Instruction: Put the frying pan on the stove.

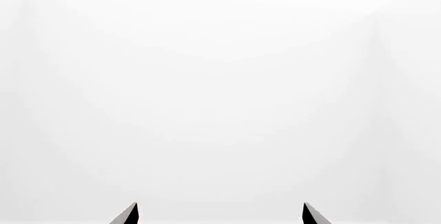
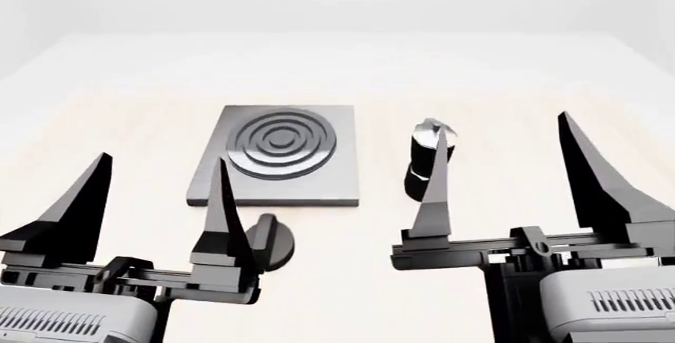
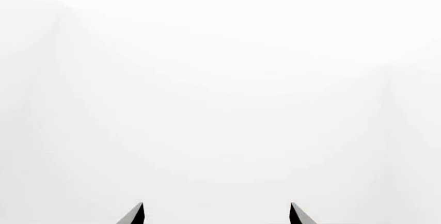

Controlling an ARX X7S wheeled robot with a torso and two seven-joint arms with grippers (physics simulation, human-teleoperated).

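Both arms are hanging low and near me, above the table, nothing in either. The left gripper is standing with its jaws apart, and the right gripper likewise, slightly less wide. The stove is lying bare mid-table, with the moka pot just beside it and a black knob peeking out behind the left fingers. The pan is not showing anywhere; both wrist views are giving only white. I'd say the job is barely starting: finding the pan is coming first, probably by turning the head or base.
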